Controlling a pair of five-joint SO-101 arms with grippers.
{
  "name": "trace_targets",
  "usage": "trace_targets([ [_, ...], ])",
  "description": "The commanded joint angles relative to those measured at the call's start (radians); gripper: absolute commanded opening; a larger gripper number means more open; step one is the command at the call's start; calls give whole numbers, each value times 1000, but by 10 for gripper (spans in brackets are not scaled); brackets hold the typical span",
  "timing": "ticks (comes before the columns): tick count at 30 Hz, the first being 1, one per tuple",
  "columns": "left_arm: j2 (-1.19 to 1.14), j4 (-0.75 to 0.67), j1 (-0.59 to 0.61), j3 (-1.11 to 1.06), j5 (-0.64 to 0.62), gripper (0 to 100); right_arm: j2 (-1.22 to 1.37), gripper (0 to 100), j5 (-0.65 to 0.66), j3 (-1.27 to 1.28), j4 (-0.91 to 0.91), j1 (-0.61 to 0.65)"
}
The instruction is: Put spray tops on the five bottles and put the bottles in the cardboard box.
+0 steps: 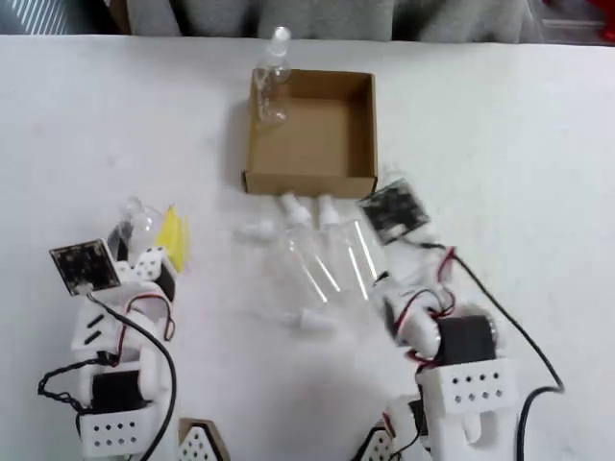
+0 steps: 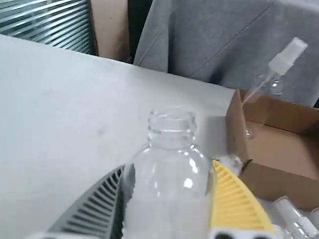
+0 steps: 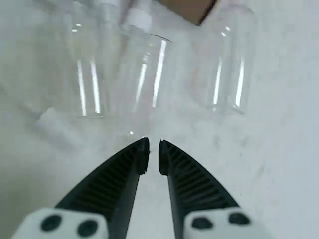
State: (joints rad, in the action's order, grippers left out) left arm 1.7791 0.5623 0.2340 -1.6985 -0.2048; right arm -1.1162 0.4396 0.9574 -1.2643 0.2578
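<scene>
The left gripper (image 2: 169,172) is closed on a bottle (image 2: 172,144) that stands up with its neck open, no top yet. The right gripper (image 3: 149,149) is almost closed and holds nothing. A loose spray top (image 1: 303,319) lies flat between the arms, nearer the right one. Past it lie more bottles (image 1: 332,252), then the box (image 1: 332,134) with one capped bottle (image 1: 272,86) inside.

Glossy clear-plastic bottles (image 3: 224,64) — and a matt cardboard box (image 1: 307,181).
</scene>
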Motion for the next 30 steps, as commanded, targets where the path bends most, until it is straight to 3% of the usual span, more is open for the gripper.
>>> trace_targets([
  [1, 27, 31, 71, 3, -8, 108, -4, 28, 46, -57, -12, 197],
  [7, 27, 107, 74, 3, 212, 106, -2, 29, 106, -54, -85, 473],
  [10, 27, 112, 74, 3, 236, 106, -2, 43, 143, -15, -104, 561],
  [15, 27, 110, 74, 3, 238, 106, -2, 144, 209, 89, -33, 565],
  [21, 27, 110, 74, 3, 239, 106, -2, 138, 213, 233, 122, 572],
  [30, 25, 110, 71, 3, 241, 106, -2, 142, 288, 305, 165, 593],
])
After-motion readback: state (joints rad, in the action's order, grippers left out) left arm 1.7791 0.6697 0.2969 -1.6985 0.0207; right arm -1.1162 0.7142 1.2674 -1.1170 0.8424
